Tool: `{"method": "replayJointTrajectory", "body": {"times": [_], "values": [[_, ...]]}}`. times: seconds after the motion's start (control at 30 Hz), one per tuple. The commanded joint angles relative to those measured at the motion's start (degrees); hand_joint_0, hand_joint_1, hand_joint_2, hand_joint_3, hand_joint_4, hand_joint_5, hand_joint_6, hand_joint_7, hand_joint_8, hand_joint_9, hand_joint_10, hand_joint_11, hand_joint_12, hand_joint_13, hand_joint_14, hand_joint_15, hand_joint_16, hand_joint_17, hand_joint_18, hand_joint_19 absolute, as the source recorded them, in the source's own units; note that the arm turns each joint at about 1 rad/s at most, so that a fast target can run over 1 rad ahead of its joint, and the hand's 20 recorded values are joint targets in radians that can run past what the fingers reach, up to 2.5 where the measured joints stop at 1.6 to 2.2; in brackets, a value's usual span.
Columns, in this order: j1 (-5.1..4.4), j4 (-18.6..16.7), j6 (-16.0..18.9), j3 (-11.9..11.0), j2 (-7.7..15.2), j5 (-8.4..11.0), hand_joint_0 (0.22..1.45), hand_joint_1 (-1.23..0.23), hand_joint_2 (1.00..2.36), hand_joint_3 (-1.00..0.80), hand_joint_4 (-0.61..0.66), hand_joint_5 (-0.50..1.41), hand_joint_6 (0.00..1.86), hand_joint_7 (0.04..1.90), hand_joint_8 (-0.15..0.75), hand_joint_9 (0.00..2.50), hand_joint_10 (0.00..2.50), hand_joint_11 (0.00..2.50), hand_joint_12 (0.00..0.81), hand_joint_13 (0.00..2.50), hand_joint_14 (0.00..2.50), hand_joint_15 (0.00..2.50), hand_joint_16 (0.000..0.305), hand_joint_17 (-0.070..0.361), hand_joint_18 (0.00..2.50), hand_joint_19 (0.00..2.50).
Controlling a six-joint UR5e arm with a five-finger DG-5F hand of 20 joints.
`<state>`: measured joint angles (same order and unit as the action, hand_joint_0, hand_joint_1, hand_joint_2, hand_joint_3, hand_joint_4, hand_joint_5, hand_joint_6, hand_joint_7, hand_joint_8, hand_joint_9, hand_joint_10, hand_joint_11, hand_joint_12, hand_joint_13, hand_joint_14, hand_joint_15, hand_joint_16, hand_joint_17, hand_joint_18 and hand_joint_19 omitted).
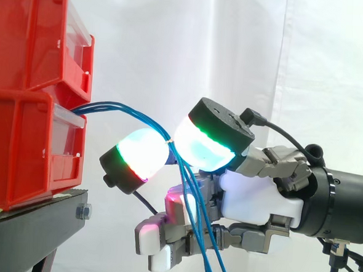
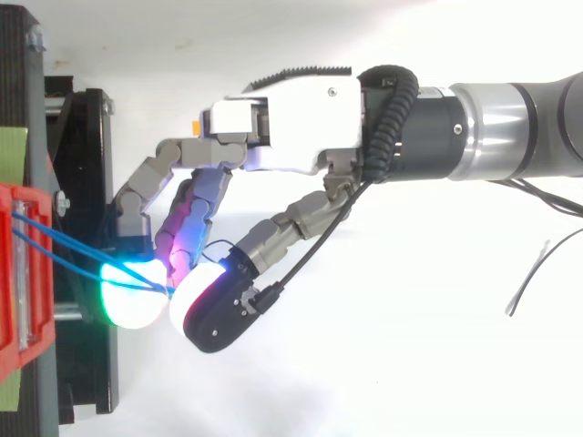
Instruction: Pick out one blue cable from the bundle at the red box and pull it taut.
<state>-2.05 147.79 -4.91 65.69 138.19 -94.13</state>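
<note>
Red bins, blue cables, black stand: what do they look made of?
Red bins: likely moulded plastic, glossy, with even colour, rounded rims and soft highlights.
Blue cables: thin, with a smooth plastic-looking jacket. They bend in loose curves, so they are flexible; the core is hidden.
Black stand: probably coated metal, matte, with straight hard edges and a bright bolt in its side.

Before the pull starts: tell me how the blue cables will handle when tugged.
Likely floppy: the blue cables droop limply past the hand. Probably light, being thin. They might slip, pinched only between rounded pads.
</note>
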Motion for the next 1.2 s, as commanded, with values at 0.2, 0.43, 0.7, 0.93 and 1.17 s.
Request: {"method": "replayJointTrajectory", "body": {"times": [0.2,0.43,0.7,0.93,1.17], "values": [[0.11,0.65,-0.01,-0.03,0.06,0.0,0.65,-0.78,1.0,-0.5,-0.09,-0.1,0.94,0.64,0.27,1.2,0.02,0.62,0.303,0.88,0.02,0.45,0.041,0.091,0.71,0.58],[0.2,1.44,-0.01,-0.03,-0.03,-0.18,0.62,-0.74,1.0,-0.5,-0.05,-0.1,0.93,0.63,0.266,1.21,0.02,0.62,0.301,0.88,0.02,0.44,0.04,0.091,0.71,0.58],[0.2,2.5,-0.45,-0.03,-0.29,-0.53,0.55,-0.61,1.0,-0.5,0.01,-0.09,0.91,0.64,0.269,1.22,0.02,0.6,0.303,0.86,0.02,0.43,0.042,0.096,0.71,0.59],[0.55,3.11,-0.63,-0.03,-0.29,-1.14,0.52,-0.57,1.0,-0.5,0.01,-0.08,0.89,0.68,0.274,1.23,0.02,0.58,0.309,0.88,0.02,0.43,0.044,0.099,0.73,0.59],[0.73,3.2,-0.63,-0.03,-0.47,-1.32,0.59,-0.62,1.0,-0.5,-0.04,-0.08,0.88,0.72,0.26,1.22,0.02,0.58,0.286,0.85,0.02,0.41,0.041,0.092,0.69,0.6]]}}
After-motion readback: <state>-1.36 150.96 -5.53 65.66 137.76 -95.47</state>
